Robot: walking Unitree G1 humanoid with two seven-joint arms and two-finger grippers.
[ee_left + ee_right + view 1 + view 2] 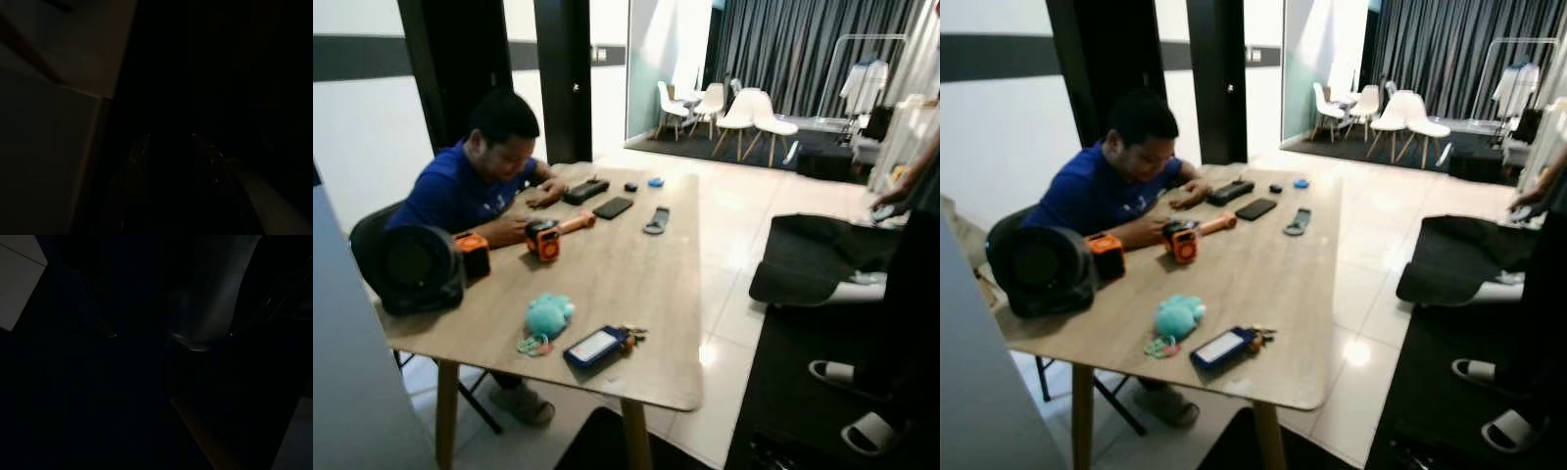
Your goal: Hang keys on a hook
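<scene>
A long wooden table [636, 284] runs away from the robot across a pale tiled floor [744, 225]; a person in a blue shirt [470, 191] sits at its left side, bent over an orange tool [544, 239]; a black round fan [411, 266] stands at the near left corner; white chairs [744, 113] stand close together in the far room; a second person's sandalled feet [862, 411] show on the right by a dark mat.

Smaller things lie on the top: a teal soft toy [548, 315], a phone [613, 207], a remote [585, 190]; near the front edge sits a blue tag with a white face [598, 347], and the keys [633, 335] touch its far end, fanned toward the right.

The bunch looks light, hard and loose, likely to swing and jingle; the stiff blue tag seems the surest place to pinch, leaving the ring free for a hook; no hook is apparent.

The left gripper [168, 147] and right gripper [171, 335] hang in deep shade; how far either stands open I cannot tell, nor whether it holds anything.
</scene>
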